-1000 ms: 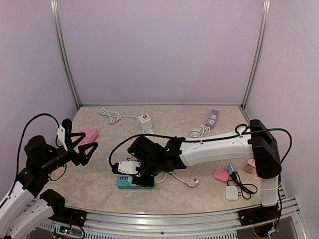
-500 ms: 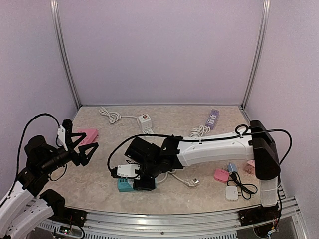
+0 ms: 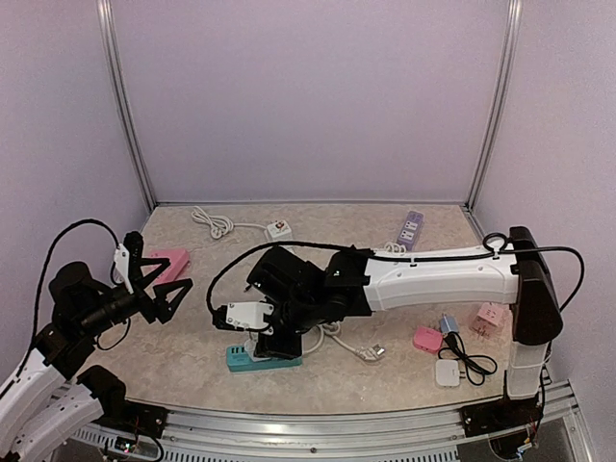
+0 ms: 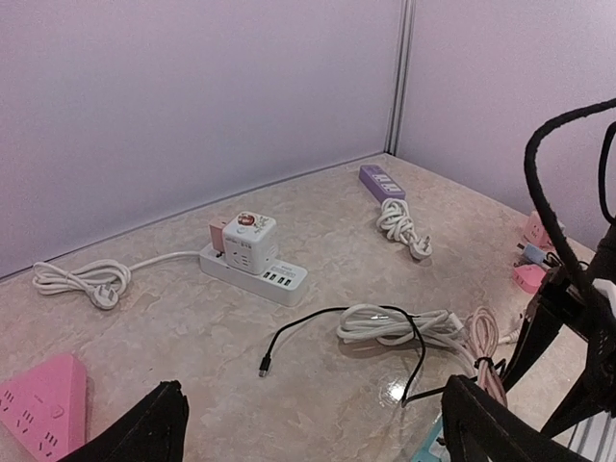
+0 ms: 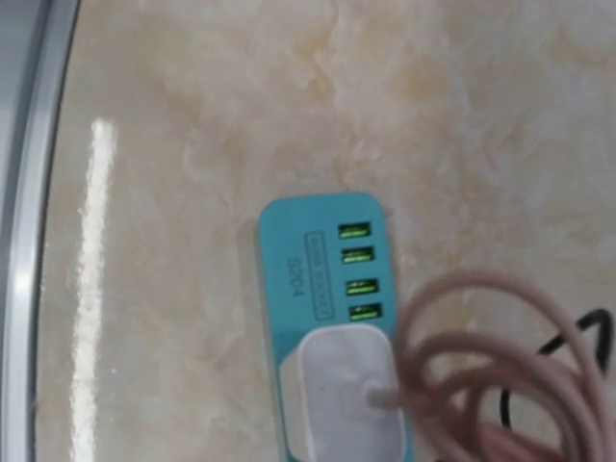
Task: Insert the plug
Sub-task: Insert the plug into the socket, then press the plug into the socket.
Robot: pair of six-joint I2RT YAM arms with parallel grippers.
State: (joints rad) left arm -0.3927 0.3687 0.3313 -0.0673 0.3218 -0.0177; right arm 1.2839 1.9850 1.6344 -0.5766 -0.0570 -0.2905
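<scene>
The marbled table (image 3: 192,371) carries everything. My right claw (image 3: 277,342) hangs low over the teal power strip (image 5: 308,279) near the front edge. Its jaws stand part open, though neither finger shows in its own camera. My left claw (image 4: 308,428) is spread wide above the table's left side, gripping nothing. The white plug (image 5: 348,390) sits in the strip, just beside 4 green USB ports (image 5: 354,271), its pink cable (image 5: 481,318) looping off beside it.
</scene>
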